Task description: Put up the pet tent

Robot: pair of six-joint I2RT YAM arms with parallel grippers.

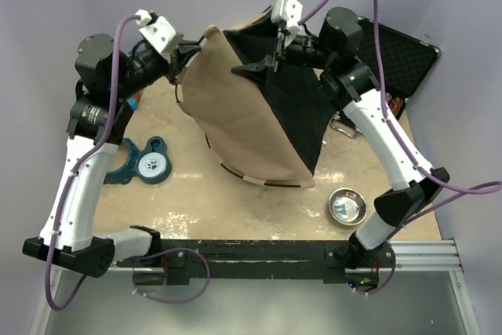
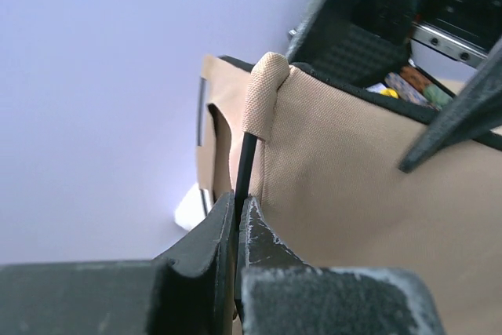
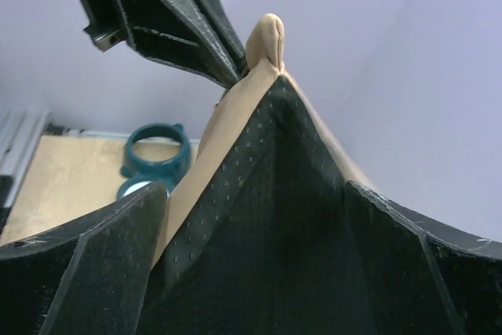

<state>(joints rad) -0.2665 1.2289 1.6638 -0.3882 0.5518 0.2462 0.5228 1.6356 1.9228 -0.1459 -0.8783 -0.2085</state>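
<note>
The tent (image 1: 243, 115) is held upright at the middle of the beige surface (image 1: 204, 209). It is made of tan woven cloth outside and black dotted lining (image 3: 259, 280) inside. A thin dark pole (image 2: 246, 164) is seen entering a rounded tan pocket (image 2: 265, 92) at a corner. A teal holder (image 1: 129, 164) lies left, a steel bowl (image 1: 347, 206) near right, and a black case (image 1: 404, 49) far right. Both arms are bent at the elbow and reach to the tent's top. The left gripper (image 2: 238, 213) is clamped on the pole. The right gripper (image 3: 255, 194) is spread apart, with lining between its fingers.
</note>
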